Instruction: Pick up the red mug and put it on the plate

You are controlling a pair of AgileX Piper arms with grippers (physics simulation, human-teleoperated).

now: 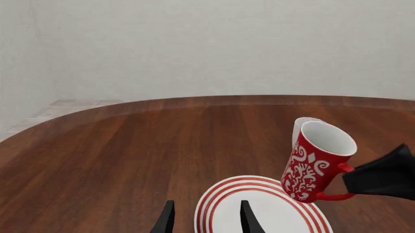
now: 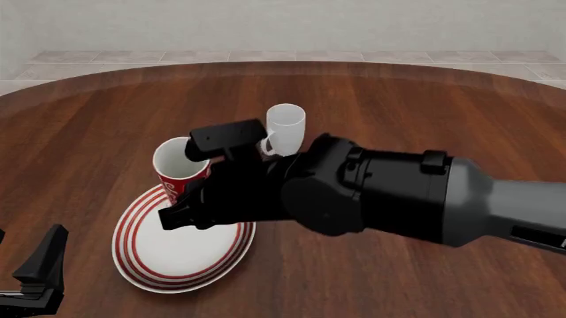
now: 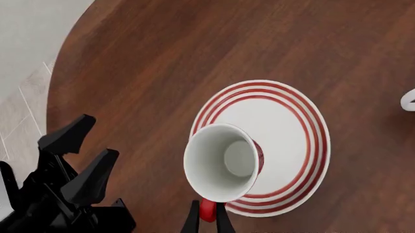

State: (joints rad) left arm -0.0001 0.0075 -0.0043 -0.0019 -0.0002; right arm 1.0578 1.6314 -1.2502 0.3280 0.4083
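Since the right gripper [image 3: 206, 216] pinches its handle, the mug [image 3: 222, 162] hangs tilted above the plate [image 3: 292, 121], ready for lowering.

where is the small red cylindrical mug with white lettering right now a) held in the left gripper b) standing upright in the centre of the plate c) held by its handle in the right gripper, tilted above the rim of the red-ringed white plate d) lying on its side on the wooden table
c: the right gripper is shut on the red handle of the red mug, which hangs tilted over the edge of the red-ringed white plate, while the left gripper is open and empty.
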